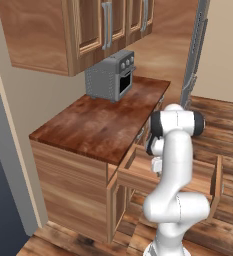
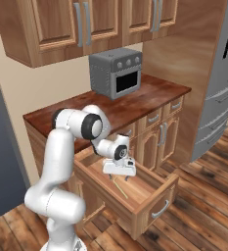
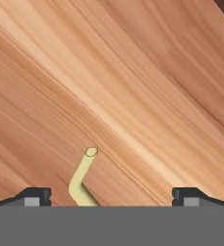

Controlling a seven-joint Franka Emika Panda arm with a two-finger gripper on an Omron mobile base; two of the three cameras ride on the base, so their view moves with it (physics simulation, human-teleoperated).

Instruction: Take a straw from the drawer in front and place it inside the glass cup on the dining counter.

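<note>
Jaws of the white arm's two-finger gripper (image 3: 111, 197) stand spread wide, holding nothing, low in the frame above the open medium-brown wooden drawer (image 2: 157, 196). Between them lies a pale yellow bent straw (image 3: 82, 180), untouched.

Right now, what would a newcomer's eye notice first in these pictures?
The white arm reaching down into the open drawer, with its pincer open just above the drawer floor. A pale yellow bent straw lies there between the fingertips. Behind, a grey toaster oven stands on the brown counter.
</note>
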